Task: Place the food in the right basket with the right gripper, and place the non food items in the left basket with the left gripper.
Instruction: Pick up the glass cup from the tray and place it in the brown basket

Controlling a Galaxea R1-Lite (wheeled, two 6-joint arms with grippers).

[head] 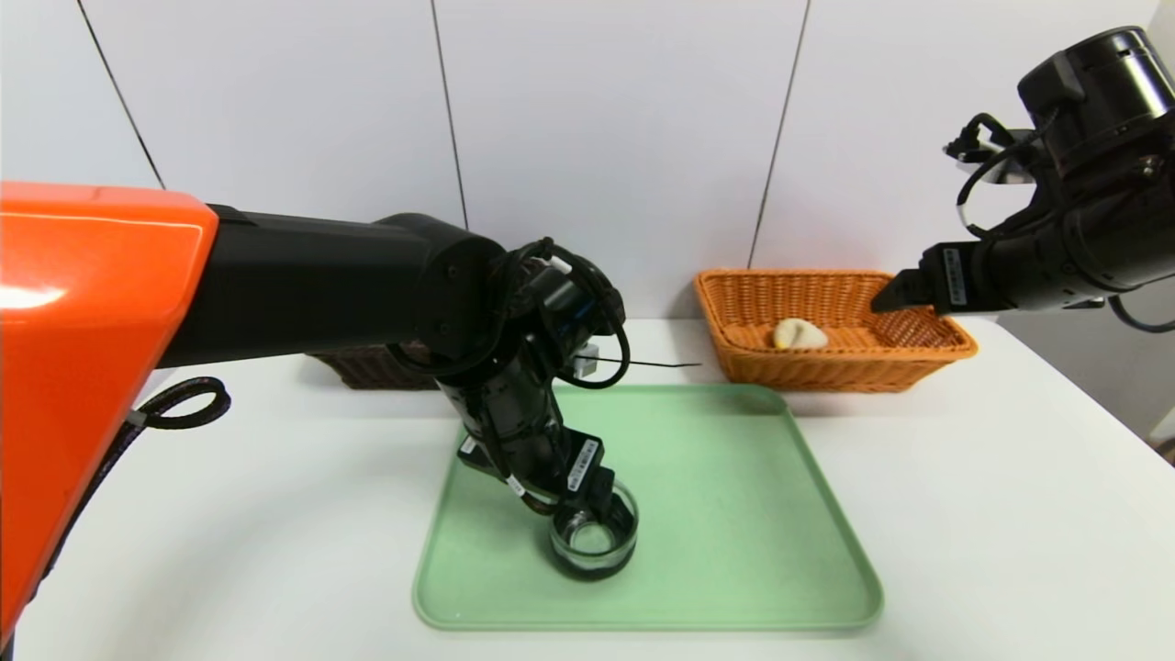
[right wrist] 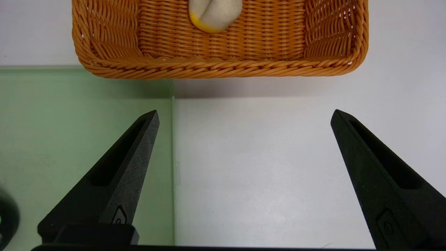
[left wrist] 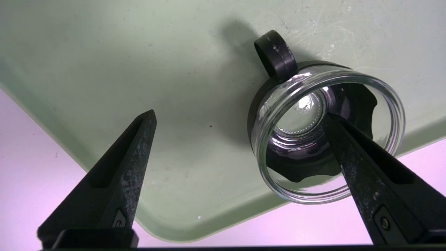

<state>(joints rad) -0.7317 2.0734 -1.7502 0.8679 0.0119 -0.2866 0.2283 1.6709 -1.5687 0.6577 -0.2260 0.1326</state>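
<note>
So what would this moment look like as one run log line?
left gripper: jaws open over glass cup | right gripper: idle by right basket

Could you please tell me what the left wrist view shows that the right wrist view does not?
Only the left wrist view: the glass cup's clear rim and black ring handle, with the left end effector open over it, one finger across the cup.

Only the right wrist view: the orange wicker basket holding a whitish, yellow-edged item, and the open right end effector.

Both: the green tray and pale tabletop.
</note>
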